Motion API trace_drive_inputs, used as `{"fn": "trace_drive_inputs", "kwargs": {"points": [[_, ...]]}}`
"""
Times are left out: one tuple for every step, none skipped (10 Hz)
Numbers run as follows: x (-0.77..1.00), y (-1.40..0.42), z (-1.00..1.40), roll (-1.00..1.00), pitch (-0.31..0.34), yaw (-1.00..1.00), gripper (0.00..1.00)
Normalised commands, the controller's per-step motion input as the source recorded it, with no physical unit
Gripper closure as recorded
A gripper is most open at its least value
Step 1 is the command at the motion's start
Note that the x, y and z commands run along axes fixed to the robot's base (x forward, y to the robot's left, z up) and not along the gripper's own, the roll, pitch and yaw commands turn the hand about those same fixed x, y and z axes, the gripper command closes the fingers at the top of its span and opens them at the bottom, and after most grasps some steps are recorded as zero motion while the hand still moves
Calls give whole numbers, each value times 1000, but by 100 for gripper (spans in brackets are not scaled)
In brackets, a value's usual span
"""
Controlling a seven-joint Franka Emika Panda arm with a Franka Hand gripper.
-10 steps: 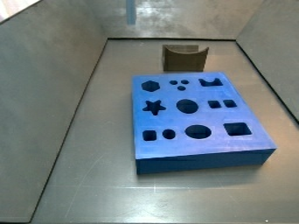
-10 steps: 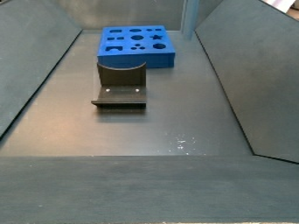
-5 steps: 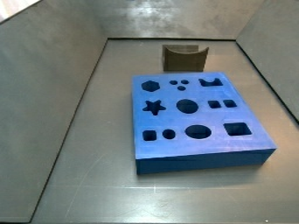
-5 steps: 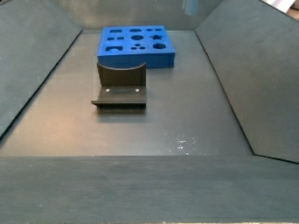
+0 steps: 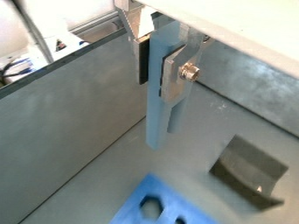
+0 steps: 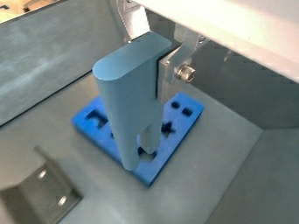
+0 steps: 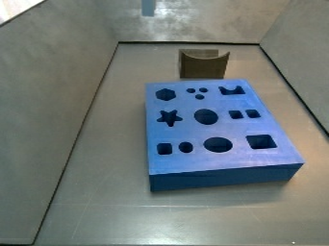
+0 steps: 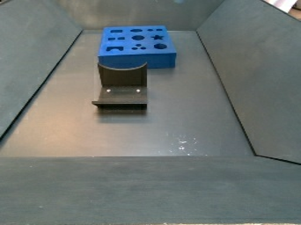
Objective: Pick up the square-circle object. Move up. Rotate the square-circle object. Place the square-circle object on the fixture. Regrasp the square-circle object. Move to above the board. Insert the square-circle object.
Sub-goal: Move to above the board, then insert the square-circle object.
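In both wrist views my gripper [image 5: 159, 66] [image 6: 146, 61] is shut on the square-circle object [image 5: 158, 122] [image 6: 126, 105], a slim light blue-grey peg hanging upright from the fingers. The peg is high in the air, with the board [image 5: 158, 203] [image 6: 93, 128] far below it. The bright-blue board [image 7: 193, 133] [image 8: 135, 61] lies flat on the floor with its dark cut-outs facing up. The fixture [image 7: 201, 63] [image 8: 121, 83] [image 5: 247, 166] [image 6: 41, 194] stands beside the board with nothing on it. In a side view only the peg's lower tip [image 7: 148, 7] shows at the top edge.
Grey sloping walls [image 7: 58, 86] [image 8: 235, 70] close in the floor on all sides. The fixture's flat base plate [image 8: 120, 104] sticks out toward the open floor.
The peg has risen: it has left one side view through the top edge, and less of it shows in the other. Board and fixture have not moved.
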Motion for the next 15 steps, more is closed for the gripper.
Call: {"fn": "trace_drive_inputs", "kwargs": {"points": [[318,-1000,34,28,128,5,100],[308,-880,39,25,129,8,100],[220,-513,28,33,124,7,100],[155,-286,23,44,113,9,100],[0,-17,-3,0,0,0,100],[-120,0,0,0,-43,0,100],[-20,-274,-200,50,-33,-706,100],[0,-217,-229,0,0,-940,100],[0,-223,-237,0,0,-940,100],[0,-243,-329,0,-30,-914,100],[0,-211,-340,0,-41,-931,100],[0,-177,-374,0,-53,-954,100],[0,-171,-386,0,-54,-963,100],[0,-169,-386,0,-59,-966,100],[0,-169,-446,0,-97,-946,100]]}}
